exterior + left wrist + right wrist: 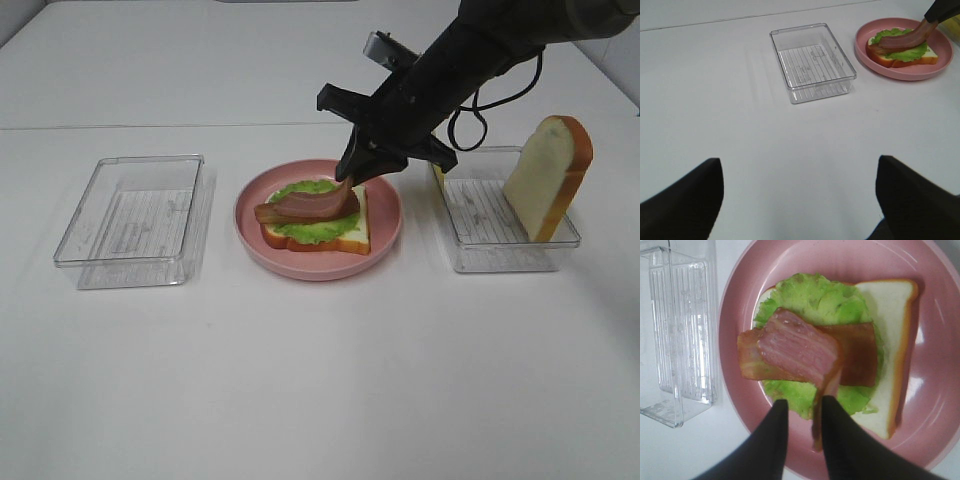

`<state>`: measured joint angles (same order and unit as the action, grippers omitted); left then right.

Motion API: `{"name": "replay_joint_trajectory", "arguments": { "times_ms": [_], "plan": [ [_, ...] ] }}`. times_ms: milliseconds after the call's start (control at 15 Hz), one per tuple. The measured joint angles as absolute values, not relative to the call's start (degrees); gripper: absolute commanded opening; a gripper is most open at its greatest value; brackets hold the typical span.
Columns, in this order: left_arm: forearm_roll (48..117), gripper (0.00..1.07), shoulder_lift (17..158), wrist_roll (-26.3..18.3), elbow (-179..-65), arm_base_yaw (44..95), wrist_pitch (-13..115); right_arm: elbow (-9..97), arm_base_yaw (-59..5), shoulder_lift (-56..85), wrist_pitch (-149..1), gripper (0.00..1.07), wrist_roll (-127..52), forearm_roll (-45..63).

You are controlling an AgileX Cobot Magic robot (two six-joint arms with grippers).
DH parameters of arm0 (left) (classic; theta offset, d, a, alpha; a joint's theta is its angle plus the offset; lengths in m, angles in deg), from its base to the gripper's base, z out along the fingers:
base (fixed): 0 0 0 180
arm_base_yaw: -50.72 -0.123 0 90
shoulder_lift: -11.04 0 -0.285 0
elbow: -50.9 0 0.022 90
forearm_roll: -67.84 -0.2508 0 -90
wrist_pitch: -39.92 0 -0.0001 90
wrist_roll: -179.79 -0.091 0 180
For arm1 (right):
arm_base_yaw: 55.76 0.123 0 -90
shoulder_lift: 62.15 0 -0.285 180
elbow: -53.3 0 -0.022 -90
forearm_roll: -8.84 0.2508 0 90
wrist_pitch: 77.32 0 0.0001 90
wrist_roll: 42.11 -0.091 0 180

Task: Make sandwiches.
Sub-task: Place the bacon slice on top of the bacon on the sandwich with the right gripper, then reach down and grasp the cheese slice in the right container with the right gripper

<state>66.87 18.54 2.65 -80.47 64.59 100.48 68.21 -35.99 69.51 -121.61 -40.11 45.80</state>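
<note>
Gripping a bacon strip [805, 352] above the lettuce [820, 300], right end effector [801, 412] narrow, left end effector [800, 200] wide.

- The right arm [470, 60] slants down from the upper right, black, with a cable looping off its wrist.
- The right gripper [801, 412] points steeply downward (almost nose-first), its jaws parted only narrowly.
- Between those jaws sits the end of a bacon strip [800, 347], touching the fingers [840, 440]; the rest of the strip extends ahead of the jaws.
- The left gripper [800, 200] hovers well above the worktop [790, 150], jaws spread wide, nothing between them.
</note>
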Motion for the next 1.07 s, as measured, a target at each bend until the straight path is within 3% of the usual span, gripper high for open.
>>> {"name": "replay_joint_trajectory", "arguments": {
  "times_ms": [133,867,1067],
  "plan": [
    [66.9,0.79,18.5,2.7,-80.5,64.6,100.5,68.2,-36.0,69.5,-122.0,0.71,-40.1,45.8],
    [66.9,0.79,18.5,2.7,-80.5,64.6,100.5,68.2,-36.0,62.1,-127.4,0.73,-39.9,40.9],
    [66.9,0.79,18.5,2.7,-80.5,64.6,100.5,68.8,-36.0,58.2,-130.1,0.73,-41.8,32.6]
  ]
}}
